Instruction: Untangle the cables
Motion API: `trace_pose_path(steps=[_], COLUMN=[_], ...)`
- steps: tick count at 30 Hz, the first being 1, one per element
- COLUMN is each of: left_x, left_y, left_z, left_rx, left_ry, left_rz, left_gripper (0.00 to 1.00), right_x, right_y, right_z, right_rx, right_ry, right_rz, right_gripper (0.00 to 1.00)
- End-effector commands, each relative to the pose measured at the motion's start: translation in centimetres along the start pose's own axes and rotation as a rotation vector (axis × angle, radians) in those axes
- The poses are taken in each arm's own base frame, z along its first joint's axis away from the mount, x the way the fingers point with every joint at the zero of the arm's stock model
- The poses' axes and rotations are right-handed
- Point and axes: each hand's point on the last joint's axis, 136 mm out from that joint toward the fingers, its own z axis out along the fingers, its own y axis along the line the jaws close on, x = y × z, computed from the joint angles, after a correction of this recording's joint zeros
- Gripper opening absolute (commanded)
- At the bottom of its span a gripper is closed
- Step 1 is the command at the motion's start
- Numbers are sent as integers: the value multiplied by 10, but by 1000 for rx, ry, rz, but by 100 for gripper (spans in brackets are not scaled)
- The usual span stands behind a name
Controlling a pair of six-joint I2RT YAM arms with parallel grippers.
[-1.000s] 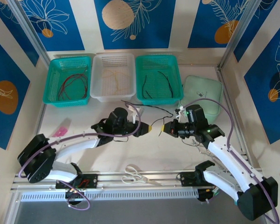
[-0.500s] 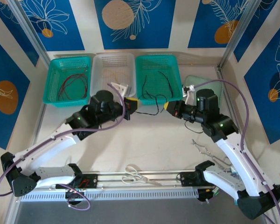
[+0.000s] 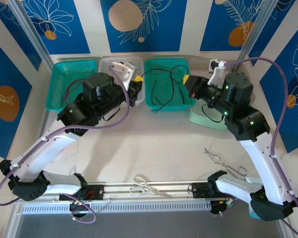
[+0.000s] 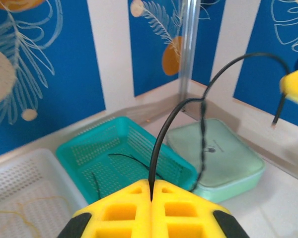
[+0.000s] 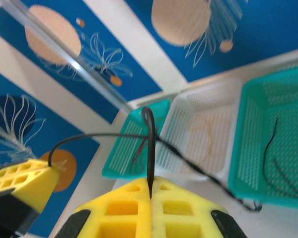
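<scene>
A black cable point(image 3: 156, 70) hangs in the air over the right teal basket point(image 3: 169, 105), stretched between both grippers, with loops drooping into the basket. My left gripper point(image 3: 137, 79) is shut on one end, the cable point(image 4: 161, 144) rising out of its yellow fingertips point(image 4: 152, 184). The other end point(image 5: 150, 144) is pinched in my shut right gripper point(image 5: 150, 182), which sits at the basket's right side point(image 3: 187, 80). More black cables point(image 5: 268, 144) lie in that basket. Red cables point(image 3: 77, 90) lie in the left teal basket point(image 3: 57, 84), and a tan cable point(image 5: 208, 134) in the white basket point(image 5: 223, 94).
A mint-green box point(image 3: 206, 119) sits under the right arm, right of the baskets. Scissors point(image 3: 144, 186) lie at the near rail and metal forceps point(image 3: 223, 161) near the right arm's base. Blue patterned walls close in the back and sides.
Both arms have lifted from low over the table middle and swung back toward the baskets, carrying the black cable up and spreading it over the right teal basket.
</scene>
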Motion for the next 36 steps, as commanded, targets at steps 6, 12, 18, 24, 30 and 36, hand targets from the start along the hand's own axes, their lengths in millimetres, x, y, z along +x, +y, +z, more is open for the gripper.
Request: trace_pose_path(steps=[6, 12, 18, 24, 30, 36], left_x=[-30, -18, -5, -5, -8, -5], left_y=[51, 83, 111, 129, 104, 91], left_z=[-18, -24, -31, -42, -39, -38], left_rx=[-174, -223, -249, -262, -106, -31], left_ry=[-29, 25, 20, 19, 39, 61], left_rz=[80, 50, -4, -25, -39, -90], left_gripper=[0, 0, 0, 0, 0, 0], right_x=[-59, -81, -91, -104, -72, -17], right_y=[-2, -5, -22, -34, -20, 5], right_z=[-22, -41, -60, -69, -37, 14], right_rx=[161, 222, 313, 383, 218, -52], right_ry=[-185, -246, -271, -294, -114, 106], right_rz=[-168, -244, -284, -307, -254, -20], right_gripper=[0, 0, 0, 0, 0, 37])
